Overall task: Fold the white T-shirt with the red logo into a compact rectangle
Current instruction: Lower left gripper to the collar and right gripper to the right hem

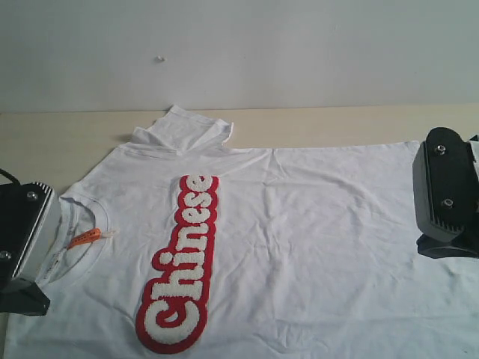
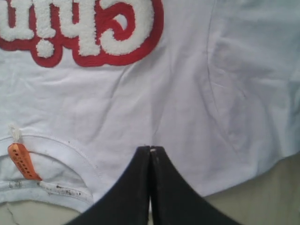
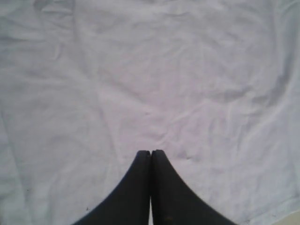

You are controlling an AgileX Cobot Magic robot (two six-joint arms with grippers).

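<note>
Spread on the table, white T-shirt, red logo upward; jaws of left gripper and right gripper closed, empty.

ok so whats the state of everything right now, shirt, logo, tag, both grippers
white T-shirt: spread flat, front up, wrinkled, not yet folded
far sleeve: bunched, partly doubled over
red logo: face up, fully showing
orange tag: lying across the collar opening
left gripper: shut, over the shirt near the collar, no cloth visibly pinched
right gripper: shut, over plain cloth, no cloth visibly pinched
</note>
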